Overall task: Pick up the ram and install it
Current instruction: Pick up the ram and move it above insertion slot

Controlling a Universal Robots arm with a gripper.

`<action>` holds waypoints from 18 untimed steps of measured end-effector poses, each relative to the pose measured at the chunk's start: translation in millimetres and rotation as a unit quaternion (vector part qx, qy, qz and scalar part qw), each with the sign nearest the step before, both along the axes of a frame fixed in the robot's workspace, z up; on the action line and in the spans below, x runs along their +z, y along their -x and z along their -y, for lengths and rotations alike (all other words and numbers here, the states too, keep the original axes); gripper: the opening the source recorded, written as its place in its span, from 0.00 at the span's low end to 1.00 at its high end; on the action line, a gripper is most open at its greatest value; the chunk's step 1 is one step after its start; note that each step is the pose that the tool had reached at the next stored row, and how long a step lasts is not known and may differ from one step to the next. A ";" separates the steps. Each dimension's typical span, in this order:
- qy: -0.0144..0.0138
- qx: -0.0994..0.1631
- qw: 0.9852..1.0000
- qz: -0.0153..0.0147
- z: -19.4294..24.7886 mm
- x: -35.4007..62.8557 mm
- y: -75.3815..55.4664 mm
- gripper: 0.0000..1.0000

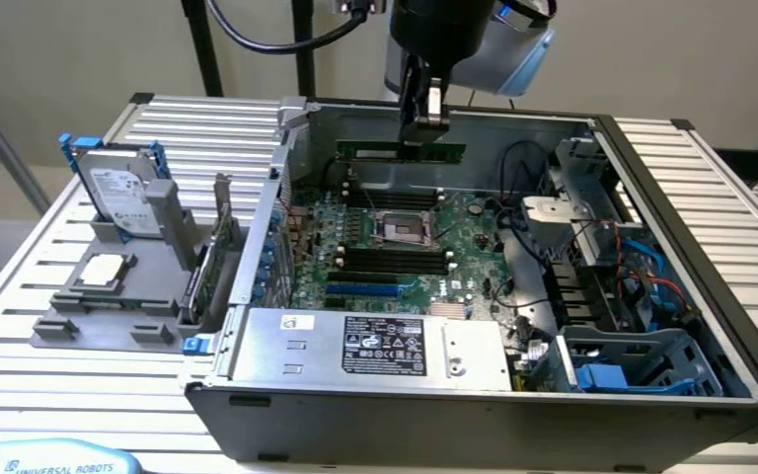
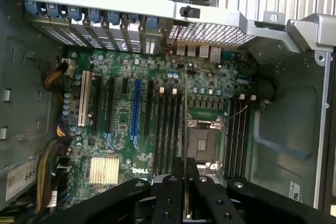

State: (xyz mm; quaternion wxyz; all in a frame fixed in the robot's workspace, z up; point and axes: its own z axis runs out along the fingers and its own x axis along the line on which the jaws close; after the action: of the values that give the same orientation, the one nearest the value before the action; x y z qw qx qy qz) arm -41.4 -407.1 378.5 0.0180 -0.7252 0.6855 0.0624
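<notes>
Hand [image 1: 421,133], hanging over the far side of the open computer case [image 1: 485,405], is closed on the ram [image 1: 379,151], gripping the green stick on its top edge so that it hangs lengthwise, clear of the motherboard [image 1: 465,259]. At the exterior view's left, on the slatted bench [image 1: 11,326], a grey holder [image 1: 90,331] carries a hard drive [image 1: 122,197], a square silver processor chip [image 1: 103,269] and an upright card [image 1: 221,247]. Inside the case lie the processor socket [image 1: 406,229] and black memory slots [image 1: 379,262], with the power supply [image 1: 379,346] nearest the camera. In the wrist view the ram [image 2: 185,129] shows edge-on between the fingers [image 2: 170,203], over the board beside the socket.
</notes>
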 end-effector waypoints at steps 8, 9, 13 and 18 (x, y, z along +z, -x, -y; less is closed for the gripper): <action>0.002 -0.020 1.000 0.000 -4.5 -13.4 -4.2 0.13; 0.002 -0.025 1.000 0.000 -4.5 -15.1 -4.3 0.13; 0.003 -0.039 0.999 0.000 -4.8 -18.8 -4.4 0.13; 0.003 -0.039 0.999 0.000 -4.8 -18.9 -4.4 0.13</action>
State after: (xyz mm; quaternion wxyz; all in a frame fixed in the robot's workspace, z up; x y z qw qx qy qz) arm -36.9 -402.3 359.7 0.0182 -0.6977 0.7137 0.0594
